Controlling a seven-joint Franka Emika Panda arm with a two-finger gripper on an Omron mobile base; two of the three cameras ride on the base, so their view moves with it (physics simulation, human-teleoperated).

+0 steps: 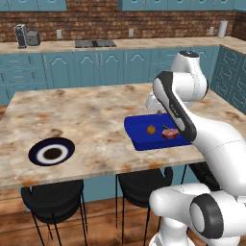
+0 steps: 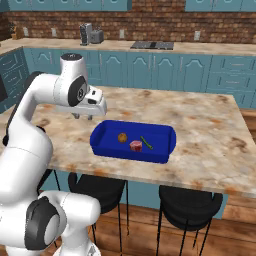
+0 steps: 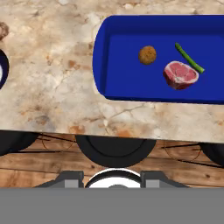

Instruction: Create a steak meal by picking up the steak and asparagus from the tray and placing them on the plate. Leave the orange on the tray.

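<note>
On the tray (image 3: 101, 65), the asparagus (image 3: 189, 57) touches the steak (image 3: 180, 75), with the orange (image 3: 148, 54) just beside it. A grab at the steak could nudge either one. The gripper (image 2: 84, 116) hangs outside the tray, and I cannot tell how its jaws stand.

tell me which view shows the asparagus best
The hand view: the asparagus lies large and unblocked beside the steak. The right base view shows it small but whole; in the left base view it is a sliver near the arm.
</note>
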